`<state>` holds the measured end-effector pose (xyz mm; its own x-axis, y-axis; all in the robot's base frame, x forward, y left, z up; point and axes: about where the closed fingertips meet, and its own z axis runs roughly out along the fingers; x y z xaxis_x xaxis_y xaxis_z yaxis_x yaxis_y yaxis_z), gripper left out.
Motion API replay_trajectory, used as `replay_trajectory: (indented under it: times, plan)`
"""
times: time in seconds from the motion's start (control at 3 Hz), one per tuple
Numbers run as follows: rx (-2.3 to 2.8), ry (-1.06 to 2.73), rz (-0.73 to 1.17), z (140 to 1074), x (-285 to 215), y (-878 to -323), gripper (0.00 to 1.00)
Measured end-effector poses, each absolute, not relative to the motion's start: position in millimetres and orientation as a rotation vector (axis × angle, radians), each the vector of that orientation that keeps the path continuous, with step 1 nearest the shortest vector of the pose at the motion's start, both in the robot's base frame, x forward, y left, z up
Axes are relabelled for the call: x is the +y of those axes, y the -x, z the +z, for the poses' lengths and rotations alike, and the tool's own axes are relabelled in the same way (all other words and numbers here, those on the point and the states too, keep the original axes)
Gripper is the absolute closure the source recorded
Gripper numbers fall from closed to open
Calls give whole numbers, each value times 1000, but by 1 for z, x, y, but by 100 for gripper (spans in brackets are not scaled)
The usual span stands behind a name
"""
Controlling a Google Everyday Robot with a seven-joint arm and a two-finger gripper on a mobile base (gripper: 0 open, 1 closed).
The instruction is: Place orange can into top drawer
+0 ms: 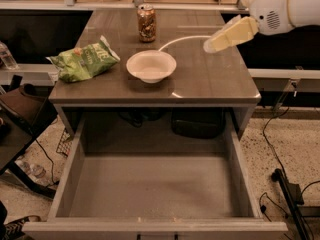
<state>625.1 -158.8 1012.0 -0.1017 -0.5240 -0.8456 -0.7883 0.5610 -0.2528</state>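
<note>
The orange can [146, 23] stands upright at the back of the tabletop [210, 79], just left of centre, with a silver top and a mottled orange-brown label. The top drawer [150, 186] is pulled fully open below the table's front edge, and its grey floor is clear but for a black case and dark cables at the shaded back. My gripper [214, 44] hangs over the right part of the tabletop, on a white arm [280, 6] coming in from the upper right. It is well to the right of the can, slightly nearer the front, and holds nothing that I can see.
A white bowl [151, 65] sits in front of the can at the table's middle. A green crinkled chip bag [85, 60] lies at the table's left edge. Cables and a stand [290, 194] are on the floor to the right. Dark furniture [20, 119] is at the left.
</note>
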Motion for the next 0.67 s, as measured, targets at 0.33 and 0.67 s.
replay_trajectory:
  times: [0.33,0.67]
  plan:
    - [1719,1023,323,1027,-150,-640,0]
    - [1714,1026,341,1022,-139,-644,0]
